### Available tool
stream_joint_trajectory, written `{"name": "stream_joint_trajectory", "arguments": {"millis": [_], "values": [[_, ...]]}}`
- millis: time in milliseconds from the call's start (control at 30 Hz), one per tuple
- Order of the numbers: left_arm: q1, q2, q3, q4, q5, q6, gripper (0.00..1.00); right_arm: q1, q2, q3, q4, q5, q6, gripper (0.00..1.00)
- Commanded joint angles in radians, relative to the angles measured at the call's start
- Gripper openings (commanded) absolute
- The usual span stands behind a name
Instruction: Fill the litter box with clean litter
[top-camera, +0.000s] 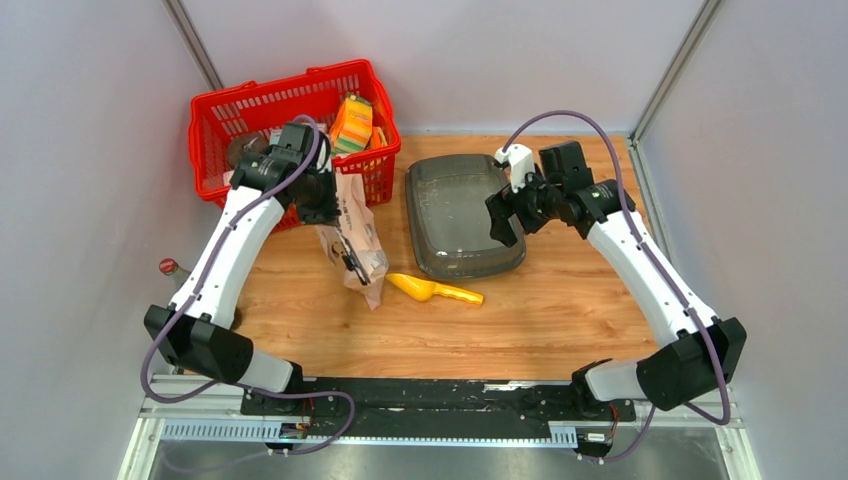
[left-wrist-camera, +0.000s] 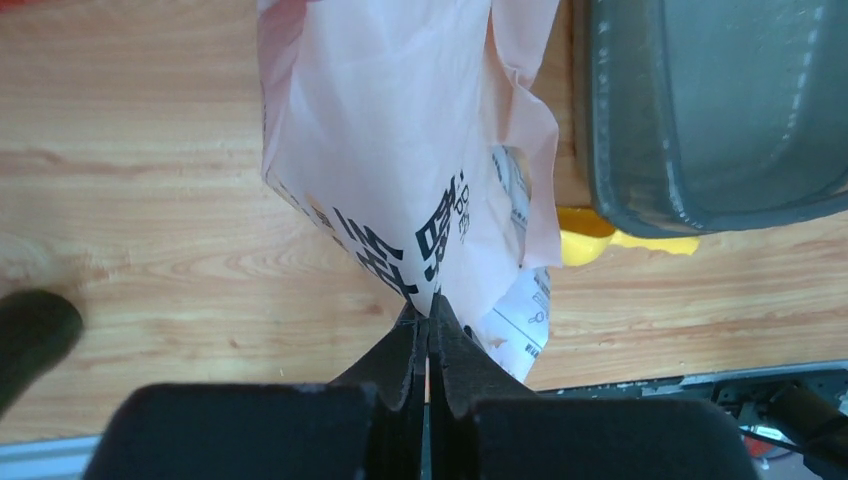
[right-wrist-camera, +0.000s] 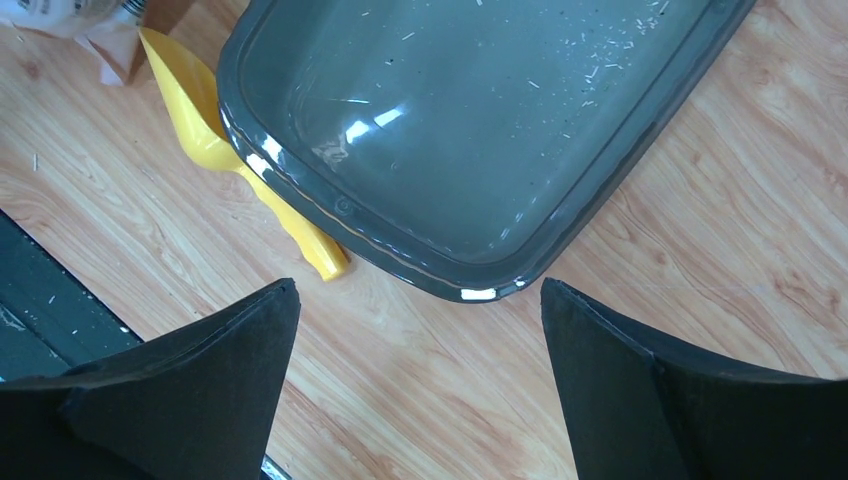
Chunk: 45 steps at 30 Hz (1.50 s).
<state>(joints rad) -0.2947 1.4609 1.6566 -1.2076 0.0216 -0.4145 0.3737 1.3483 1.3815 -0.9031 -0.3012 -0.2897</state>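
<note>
Upper left of the top view stands a red mesh plastic basket (top-camera: 230, 112). Just in front of it the left gripper (left-wrist-camera: 430, 312) is clenched on the edge of a beige printed paper bag (top-camera: 352, 240). A yellow plastic scoop (top-camera: 435, 290) lies untouched at centre. The shallow dark grey translucent plastic litter box (top-camera: 462, 215), centre-right, holds only stray specks, and no clean litter shows. The right gripper (right-wrist-camera: 419, 288) hovers beside its rim, spread wide and empty. By my judgement, all the filling is left to do.

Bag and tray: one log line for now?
left fingers: shut on bag | right fingers: open near tray | tray: not filled | scoop: beside tray
</note>
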Motion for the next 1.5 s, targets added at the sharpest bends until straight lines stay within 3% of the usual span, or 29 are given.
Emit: {"name": "stream_joint_trajectory", "arguments": {"millis": [0,100,233,367,500,533,600,633,700,733,800,833,933,1133,1333,1467], "values": [[0.005,-0.112,-0.056,0.071,-0.012,-0.087,0.0,0.033,0.032,0.039,0.039,-0.052,0.02,0.94],[0.009,-0.117,-0.098,0.075,0.02,-0.04,0.03,0.056,0.055,0.065,0.04,-0.05,0.017,0.94],[0.063,-0.131,-0.145,0.069,0.162,-0.015,0.32,0.057,0.069,0.08,0.044,-0.041,0.023,0.95],[0.109,-0.168,-0.153,0.04,0.288,0.064,0.47,0.057,0.054,0.071,0.036,-0.033,0.018,0.96],[0.111,-0.165,-0.084,0.026,0.53,0.354,0.68,0.057,0.025,0.035,0.036,-0.023,-0.006,0.97],[0.109,-0.159,-0.043,0.011,0.658,0.558,0.73,0.057,0.014,0.024,0.039,-0.021,-0.012,0.97],[0.095,-0.139,0.006,-0.073,0.718,0.807,0.74,0.057,0.003,-0.001,0.047,-0.027,-0.014,0.98],[0.089,-0.136,0.023,-0.092,0.722,1.046,0.74,0.056,-0.004,-0.007,0.049,-0.03,-0.012,0.98],[0.068,-0.134,0.016,-0.099,0.698,1.246,0.75,0.054,-0.012,-0.016,0.049,-0.044,-0.011,0.98],[0.06,-0.129,0.008,-0.104,0.669,1.425,0.76,0.056,-0.014,-0.019,0.047,-0.049,-0.011,0.98],[0.045,-0.096,0.011,-0.163,0.643,1.605,0.76,0.056,-0.023,-0.019,0.029,-0.07,-0.02,0.98],[0.029,-0.061,0.018,-0.187,0.611,1.767,0.74,0.056,-0.026,-0.019,0.023,-0.076,-0.025,0.98],[0.017,0.01,0.035,-0.219,0.575,1.964,0.72,0.054,-0.044,-0.028,-0.014,-0.099,-0.054,0.99],[-0.02,0.122,0.048,-0.188,0.493,2.143,0.72,0.054,-0.106,-0.067,-0.088,-0.151,-0.109,1.0],[-0.041,0.234,0.104,-0.345,0.388,2.225,0.69,0.054,-0.149,-0.018,-0.166,-0.142,-0.117,1.0],[-0.041,0.257,0.06,-0.353,0.324,2.263,0.66,0.054,-0.147,0.016,-0.157,-0.038,-0.111,1.0]]}}
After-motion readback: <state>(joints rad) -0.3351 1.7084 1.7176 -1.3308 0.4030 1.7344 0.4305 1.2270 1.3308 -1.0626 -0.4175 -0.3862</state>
